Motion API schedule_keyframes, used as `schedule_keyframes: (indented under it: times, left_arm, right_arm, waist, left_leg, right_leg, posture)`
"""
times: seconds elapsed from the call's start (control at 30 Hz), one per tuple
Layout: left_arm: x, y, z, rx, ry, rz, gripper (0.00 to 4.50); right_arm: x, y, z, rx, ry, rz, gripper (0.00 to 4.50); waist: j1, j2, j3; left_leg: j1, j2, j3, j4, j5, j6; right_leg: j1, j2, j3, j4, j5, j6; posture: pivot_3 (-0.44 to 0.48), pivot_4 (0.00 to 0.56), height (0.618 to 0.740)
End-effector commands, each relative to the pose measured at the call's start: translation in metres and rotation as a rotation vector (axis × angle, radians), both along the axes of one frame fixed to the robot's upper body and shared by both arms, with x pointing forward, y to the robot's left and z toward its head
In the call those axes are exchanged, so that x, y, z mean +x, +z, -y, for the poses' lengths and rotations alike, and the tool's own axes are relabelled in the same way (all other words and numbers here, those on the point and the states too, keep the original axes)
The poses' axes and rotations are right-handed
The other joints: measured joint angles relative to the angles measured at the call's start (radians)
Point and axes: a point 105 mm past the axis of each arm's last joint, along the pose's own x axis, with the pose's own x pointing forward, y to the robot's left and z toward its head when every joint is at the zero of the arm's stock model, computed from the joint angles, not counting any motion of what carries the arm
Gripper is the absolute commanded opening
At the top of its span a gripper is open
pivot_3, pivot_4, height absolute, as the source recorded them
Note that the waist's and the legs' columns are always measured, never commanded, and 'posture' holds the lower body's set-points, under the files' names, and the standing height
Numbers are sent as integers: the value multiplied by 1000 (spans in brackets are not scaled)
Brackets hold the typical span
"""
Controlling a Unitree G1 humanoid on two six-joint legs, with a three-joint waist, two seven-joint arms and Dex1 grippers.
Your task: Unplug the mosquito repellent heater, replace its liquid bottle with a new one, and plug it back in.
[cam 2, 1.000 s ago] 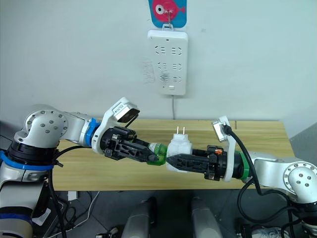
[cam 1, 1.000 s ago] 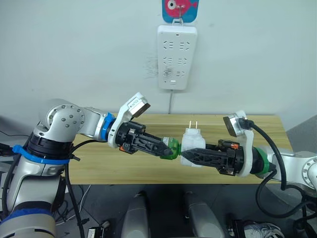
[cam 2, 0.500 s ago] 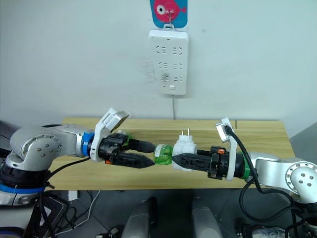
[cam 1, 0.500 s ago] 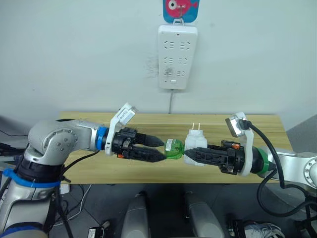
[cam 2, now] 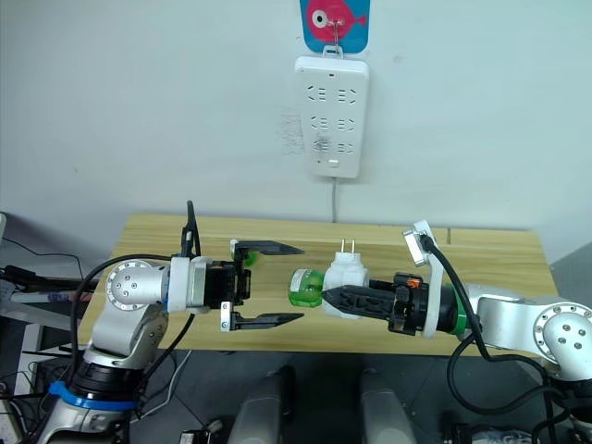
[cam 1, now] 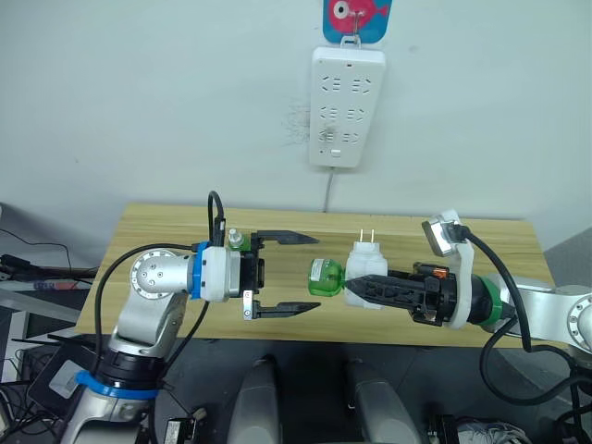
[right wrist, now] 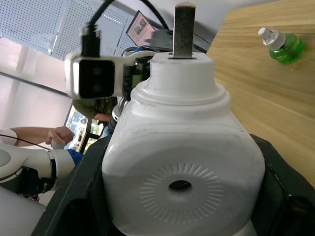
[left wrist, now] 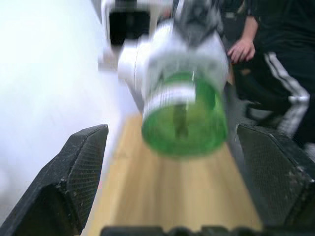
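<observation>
My right gripper [cam 1: 359, 288] is shut on the white mosquito repellent heater [cam 1: 366, 268], holding it above the table with its two prongs pointing toward the wall. Its liquid bottle [cam 1: 326, 277], green and translucent, sticks out sideways from the heater toward my left arm. My left gripper [cam 1: 317, 271] is open, with one finger at the back and one at the front, their tips level with the bottle's base and apart from it. The left wrist view shows the bottle [left wrist: 184, 115] between the spread fingers [left wrist: 74, 167]. The new one [right wrist: 282, 46], green with a white cap, stands on the table behind my left gripper [cam 1: 238, 241].
A long white power strip [cam 1: 345, 106] hangs on the wall above the wooden table [cam 1: 157, 231], its cord running down behind the table's back edge. A person's hand [left wrist: 241, 49] shows beyond the table.
My left gripper has let go of the green bottle, opened wide and drawn back to the left. The right gripper still holds the heater in about the same place.
</observation>
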Motion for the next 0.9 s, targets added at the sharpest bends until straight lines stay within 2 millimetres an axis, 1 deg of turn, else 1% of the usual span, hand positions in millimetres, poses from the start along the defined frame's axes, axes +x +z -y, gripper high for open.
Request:
schedule_keyframes:
  times: [0.03, 0.13, 0.3, 0.4, 0.5, 0.53, 0.57, 0.6, 0.7, 0.77, 0.8, 0.83, 0.87, 0.9]
  left_arm:
    - [-5, -3, 6, 10, -46, 26, 4500]
    - [0, -6, 10, 11, -52, 31, 4500]
    - [7, 2, 15, -28, -60, 49, 4500]
    - [4, 8, 16, -41, -85, 59, 3943]
    - [1, 10, 17, -36, -102, 51, 3003]
    - [0, 9, 17, -29, -105, 46, 2617]
    - [-1, 8, 16, -25, -107, 43, 2395]
    - [-1, 8, 16, -19, -109, 37, 2244]
    - [-3, 10, 16, 7, -120, -5, 2246]
    - [1, 13, 16, 71, -100, -167, 2246]
    - [7, 13, 16, 110, -57, -316, 2246]
    - [17, 17, 14, 126, 2, -561, 2246]
    - [21, 19, 10, 176, 20, -839, 2246]
    - [17, 25, 6, 234, 2, -1038, 2246]
  right_arm:
    - [-6, 10, -3, 30, 32, 32, 3023]
    - [-6, 11, -4, 33, 34, 37, 3023]
    - [-7, 12, -4, 34, 37, 43, 3023]
    - [-8, 12, -3, 30, 33, 42, 3023]
    - [-8, 11, -3, 30, 30, 39, 3023]
    - [-7, 11, -3, 31, 29, 38, 3023]
    - [-7, 11, -4, 32, 29, 37, 3023]
    - [-7, 11, -4, 32, 29, 37, 3023]
    - [-7, 11, -4, 33, 29, 37, 3023]
    - [-7, 11, -4, 30, 28, 37, 3023]
    - [-7, 11, -3, 27, 28, 37, 3023]
    - [-7, 10, -3, 21, 29, 37, 3023]
    - [-7, 10, -2, 16, 31, 36, 3023]
    - [-7, 9, -2, 11, 32, 35, 3023]
  waist:
    - [-1, 0, 0]
    - [-1, 0, 0]
    - [-3, 0, 0]
    - [-4, 0, 0]
    - [-4, 0, 0]
    - [-4, 0, 0]
    - [-4, 0, 0]
    - [-5, 0, 0]
    - [-7, 0, 0]
    - [-8, 0, 0]
    - [-8, 0, 0]
    - [-8, 0, 0]
    - [-7, 0, 0]
    - [-7, -1, 1]
  left_leg:
    - [0, 0, 0, 0, 0, 0]
    - [0, 0, -1, 0, 0, 0]
    - [0, 0, -1, 1, 0, 0]
    - [0, 0, -1, 1, 0, 0]
    - [0, 0, -1, 1, 0, 0]
    - [0, 0, -1, 1, 0, 0]
    - [0, 0, -1, 1, 0, 0]
    - [0, 0, -1, 1, 0, 0]
    - [0, 0, -1, 1, 0, 0]
    - [0, 0, -2, 1, 0, 0]
    - [0, 0, -2, 1, 0, 0]
    - [0, 0, -3, 1, 0, 0]
    - [0, 1, -5, 1, 0, 0]
    - [0, 1, -6, 1, 0, 0]
  right_leg:
    - [0, 1, 0, 0, 0, 0]
    - [0, 2, -1, 1, -1, 2]
    - [0, 2, -1, 1, -1, 2]
    - [0, 2, -1, 1, -1, 2]
    - [0, 2, -1, 1, -1, 2]
    - [0, 3, -1, 1, -1, 2]
    - [0, 3, -1, 1, -1, 2]
    - [0, 3, -1, 1, -1, 2]
    - [1, 3, -1, 1, -1, 2]
    - [0, 3, -1, 1, -1, 2]
    - [0, 3, -2, 1, -1, 2]
    - [0, 3, -2, 1, -1, 2]
    - [1, 3, -4, 2, -1, 3]
    - [1, 3, -4, 2, -1, 3]
  posture:
    - [-65, 304, 740]
    - [-73, 302, 740]
    - [-79, 304, 740]
    - [-76, 307, 740]
    - [-72, 308, 740]
    - [-71, 308, 740]
    - [-69, 308, 740]
    - [-69, 308, 740]
    - [-67, 309, 740]
    - [-64, 311, 740]
    - [-63, 312, 740]
    - [-58, 312, 740]
    - [-55, 312, 740]
    - [-55, 312, 740]
